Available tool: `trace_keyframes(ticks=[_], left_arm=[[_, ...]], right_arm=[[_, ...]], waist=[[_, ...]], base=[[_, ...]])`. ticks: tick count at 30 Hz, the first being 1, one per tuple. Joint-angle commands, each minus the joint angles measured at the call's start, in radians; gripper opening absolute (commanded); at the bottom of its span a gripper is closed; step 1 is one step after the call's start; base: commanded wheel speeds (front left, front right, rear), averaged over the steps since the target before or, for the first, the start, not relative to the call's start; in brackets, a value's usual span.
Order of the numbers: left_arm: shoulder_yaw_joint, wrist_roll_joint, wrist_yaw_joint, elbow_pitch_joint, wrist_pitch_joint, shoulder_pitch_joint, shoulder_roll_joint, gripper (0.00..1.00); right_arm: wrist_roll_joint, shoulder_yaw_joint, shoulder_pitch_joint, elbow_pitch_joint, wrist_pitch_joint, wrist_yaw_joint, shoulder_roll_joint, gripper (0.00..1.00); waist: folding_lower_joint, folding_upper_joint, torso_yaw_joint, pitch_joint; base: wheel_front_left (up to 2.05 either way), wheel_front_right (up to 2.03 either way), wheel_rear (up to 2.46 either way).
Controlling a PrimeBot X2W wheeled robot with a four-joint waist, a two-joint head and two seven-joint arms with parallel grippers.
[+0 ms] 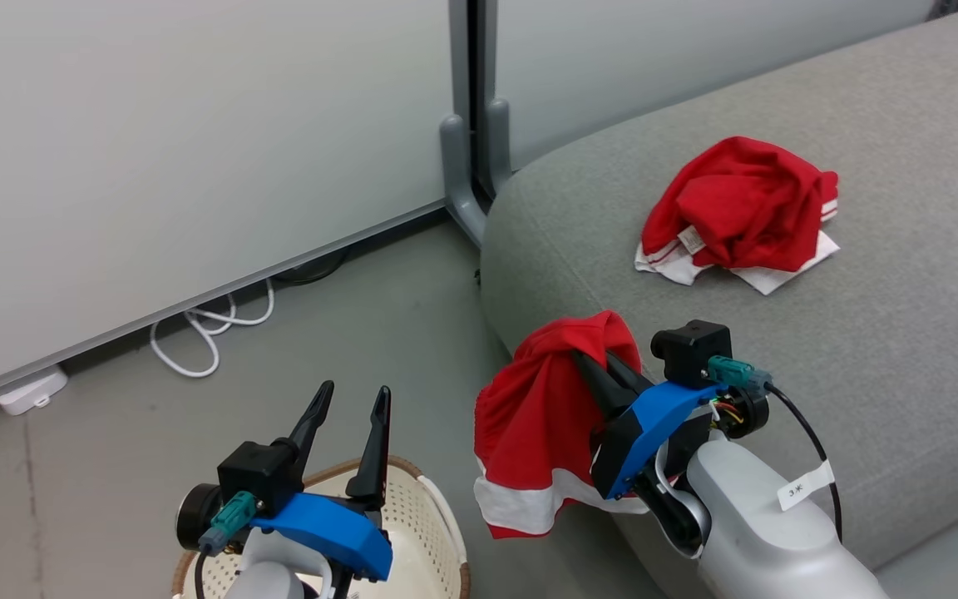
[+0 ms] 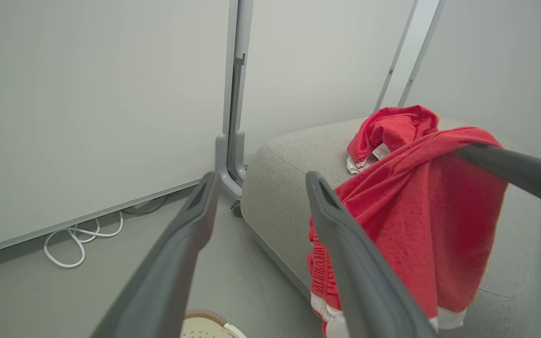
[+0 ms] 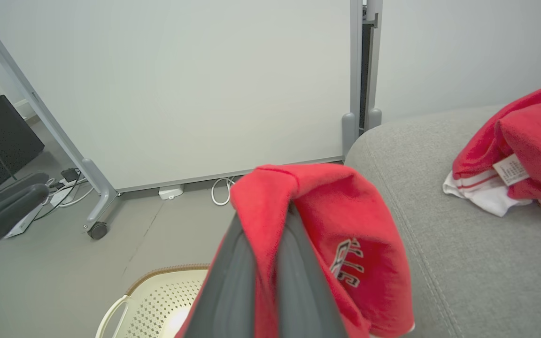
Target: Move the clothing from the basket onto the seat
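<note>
In the lower middle of the head view, the right pincer (image 1: pixel 604 370) is clamped together on a red garment (image 1: pixel 537 424). Its 2 dark fingers run up into a bunched fold at the top of the cloth. The rest of the cloth hangs down from them, with a white trim band along its lower hem. In the right wrist view the fabric is pinched between the 2 fingers, and dark printed lettering shows on the drape to their right. The garment hangs in the air just beside the rounded left edge of the sofa (image 1: pixel 861 333), above the grey floor (image 1: pixel 362 316). Whether it touches the upholstery cannot be told.

A 2nd red garment (image 1: pixel 737 212) lies crumpled on the sofa seat in the upper right of the head view. White trim spreads out beneath it and a small white label (image 1: pixel 691 240) faces up. It is well apart from the held one.

At the lower left, the left pincer (image 1: pixel 356 391) has its fingers apart and nothing between them. It hovers over the basket (image 1: pixel 437 516), whose perforated cream wall and brown rim show at the bottom edge.

Along the upper left runs a pale partition panel (image 1: pixel 196 166), with a looped white cable (image 1: pixel 213 333) on the floor at its foot.
</note>
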Motion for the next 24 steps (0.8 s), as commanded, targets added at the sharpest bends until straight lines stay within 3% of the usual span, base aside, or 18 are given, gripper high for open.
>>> trace_keyframes(ticks=[1, 14, 24], left_arm=[[0.006, 0.006, -0.008, -0.008, -0.003, -0.010, 0.001, 1.00], [0.021, 0.010, -0.006, -0.024, -0.003, -0.023, 0.020, 1.00], [-0.038, -0.007, -0.006, -0.003, -0.003, -0.066, 0.035, 1.00]], right_arm=[[0.000, -0.004, 0.018, -0.011, 0.002, 0.000, -0.002, 0.00], [-0.014, -0.031, 0.044, -0.060, 0.006, 0.000, 0.001, 0.00], [-0.048, -0.092, 0.071, -0.082, -0.001, 0.000, 0.002, 0.00]], waist=[[0.0000, 0.0000, -0.065, 0.017], [0.0000, 0.0000, -0.229, 0.060], [0.0000, 0.0000, -0.249, 0.084]], base=[[0.00, 0.00, 0.00], [0.00, 0.00, 0.00], [0.00, 0.00, 0.00]])
